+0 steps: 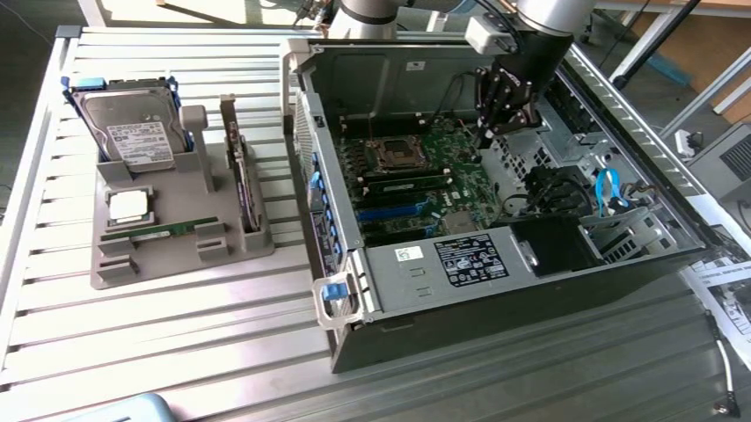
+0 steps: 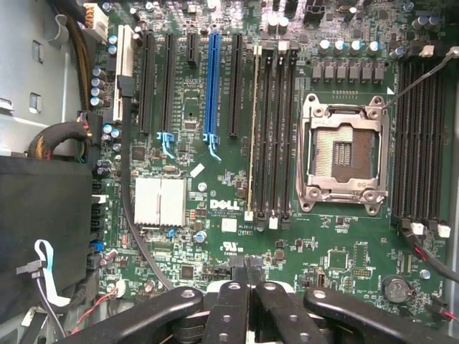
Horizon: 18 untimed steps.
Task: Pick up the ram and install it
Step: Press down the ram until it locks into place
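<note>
Exterior view: I have the gripper (image 1: pixel 507 123) down inside the open computer case (image 1: pixel 493 255), above the motherboard (image 1: pixel 428 171). The jaws are together and, as far as I can see, carry nothing. The ram (image 1: pixel 158 230) stands on its long edge in its slot on the grey holder (image 1: pixel 176 251), out on the bench (image 1: pixel 153 343), well apart from the jaws on the far side of the case wall.

In the wrist view the closed fingertips (image 2: pixel 244 276) sit just over the board's lower edge, with the memory slots (image 2: pixel 272 129) and the empty CPU socket (image 2: pixel 344 150) ahead of them.

My judgement: to do the pick well, I must part the jaws before approaching the stick, align them across its thin width near mid-length, and lift it straight out of the holder to avoid flexing it.
</note>
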Each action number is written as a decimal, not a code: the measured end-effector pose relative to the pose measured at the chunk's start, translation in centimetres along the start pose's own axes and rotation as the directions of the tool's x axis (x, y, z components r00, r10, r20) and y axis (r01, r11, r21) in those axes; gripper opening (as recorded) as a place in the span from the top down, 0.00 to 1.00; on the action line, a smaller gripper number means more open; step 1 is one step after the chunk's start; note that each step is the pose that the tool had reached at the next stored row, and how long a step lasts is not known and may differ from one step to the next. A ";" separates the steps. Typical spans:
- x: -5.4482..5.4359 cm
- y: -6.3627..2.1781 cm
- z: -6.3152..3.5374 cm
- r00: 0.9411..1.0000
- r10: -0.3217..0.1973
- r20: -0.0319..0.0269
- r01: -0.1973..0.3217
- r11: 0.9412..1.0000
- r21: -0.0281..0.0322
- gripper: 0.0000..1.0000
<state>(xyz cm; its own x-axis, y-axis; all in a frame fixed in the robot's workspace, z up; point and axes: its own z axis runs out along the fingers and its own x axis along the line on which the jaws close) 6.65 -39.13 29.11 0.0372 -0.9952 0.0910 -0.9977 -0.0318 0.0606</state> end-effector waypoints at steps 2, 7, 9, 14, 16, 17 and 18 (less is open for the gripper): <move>0.0 0.00 0.00 1.000 0.013 0.001 -0.013 1.000 -0.001 0.89; 0.0 0.00 0.00 1.000 0.024 0.001 -0.024 1.000 -0.002 0.89; 0.0 0.00 0.01 0.999 0.032 0.001 -0.032 0.999 -0.003 0.89; 0.0 0.00 0.02 0.996 0.088 0.004 -0.088 0.996 -0.008 0.89; 0.0 0.00 0.03 0.995 0.101 0.004 -0.100 0.995 -0.009 0.89; 0.0 0.00 0.03 0.994 0.109 0.005 -0.109 0.994 -0.010 0.89; 0.0 0.00 0.03 0.993 0.114 0.005 -0.114 0.993 -0.011 0.89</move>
<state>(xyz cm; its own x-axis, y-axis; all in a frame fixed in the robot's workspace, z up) 6.65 -39.13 29.08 -0.0773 -0.9927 0.0924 -0.9947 0.0831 0.0606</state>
